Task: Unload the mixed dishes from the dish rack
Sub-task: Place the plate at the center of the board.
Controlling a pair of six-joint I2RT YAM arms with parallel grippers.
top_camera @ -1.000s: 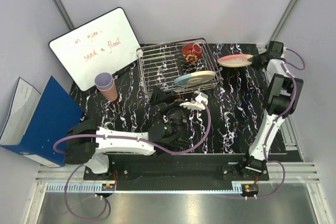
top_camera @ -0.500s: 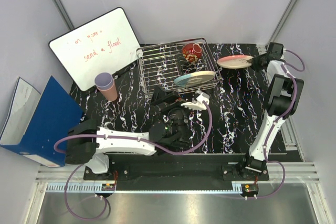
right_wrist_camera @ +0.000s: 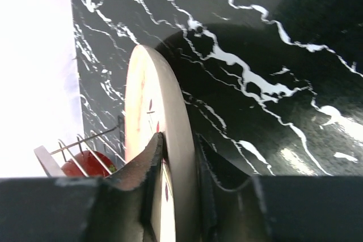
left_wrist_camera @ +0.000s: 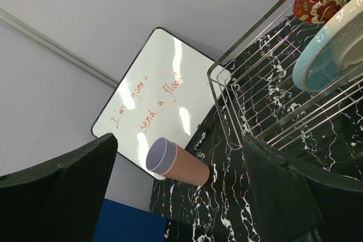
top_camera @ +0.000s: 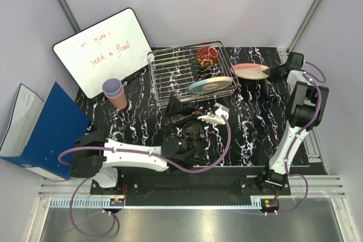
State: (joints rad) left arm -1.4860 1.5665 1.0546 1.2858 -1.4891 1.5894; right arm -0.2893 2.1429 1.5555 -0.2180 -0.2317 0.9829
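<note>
2 in silver wire dish rack (top_camera: 170,72): glossy red patterned bowl (top_camera: 207,55), round light-blue/cream plate (top_camera: 210,85).
Right gripper (top_camera: 276,72): is pinching round pink/cream plate (top_camera: 249,70).
Left gripper (top_camera: 193,111): is hanging spread.

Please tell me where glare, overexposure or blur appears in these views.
Left wrist: glare streaks on the whiteboard; own fingers dark and soft. Right wrist: the wall at left is blown out white beside the pink plate. Top external: even light, sharp.

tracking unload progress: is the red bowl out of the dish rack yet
No, the red bowl sits inside the dish rack, in its far right corner.
</note>
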